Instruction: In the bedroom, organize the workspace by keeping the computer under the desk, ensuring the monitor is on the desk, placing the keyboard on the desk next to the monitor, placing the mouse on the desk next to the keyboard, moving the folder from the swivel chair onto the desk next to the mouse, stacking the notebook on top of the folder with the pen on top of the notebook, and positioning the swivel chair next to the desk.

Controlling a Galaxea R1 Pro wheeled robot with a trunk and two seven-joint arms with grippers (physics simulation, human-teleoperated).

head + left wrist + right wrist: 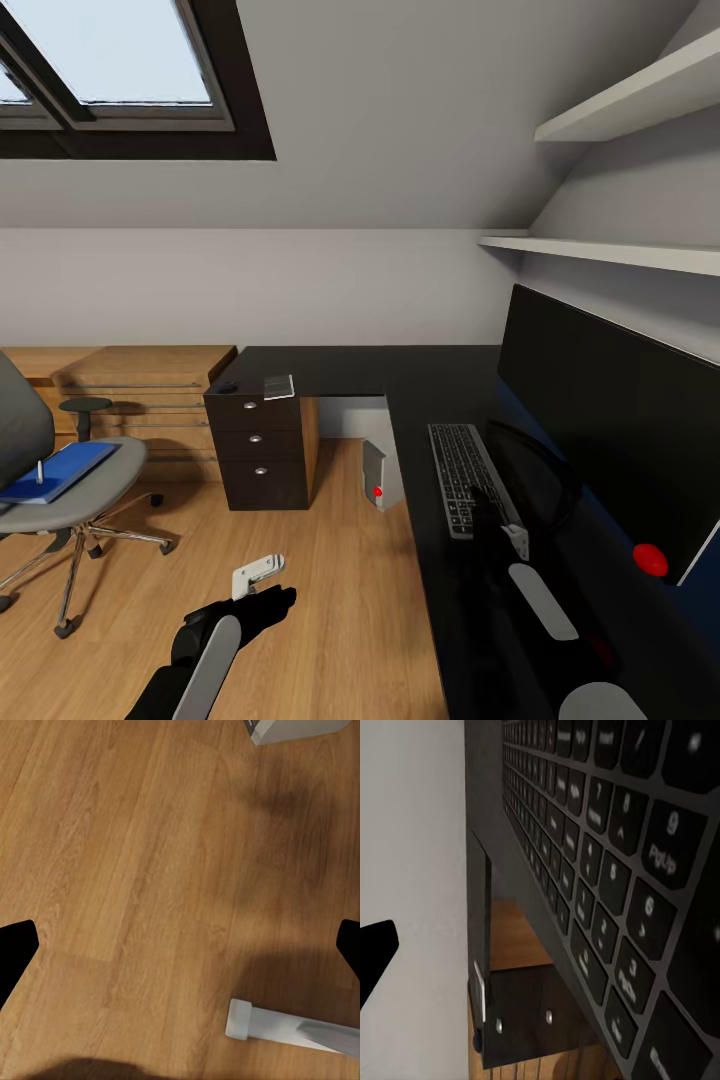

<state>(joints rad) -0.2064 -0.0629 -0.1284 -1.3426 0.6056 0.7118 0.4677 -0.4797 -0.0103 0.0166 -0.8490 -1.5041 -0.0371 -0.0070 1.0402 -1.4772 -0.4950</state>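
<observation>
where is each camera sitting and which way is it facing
Head view: on the robot's head, looking forward and down at the desk, keyboard, monitor and swivel chair; both arms show.
Left wrist view: by the left hand, facing the wood floor; dark fingertips at the edges.
Right wrist view: close along the keyboard, toward the drawer unit.
Shared: keyboard and drawer unit, in head and right wrist views.

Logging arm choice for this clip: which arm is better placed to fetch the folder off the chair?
Probably left. The left pincer hangs over the floor on the same side as the swivel chair holding the folder; the right pincer sits across at the keyboard on the desk.
</observation>
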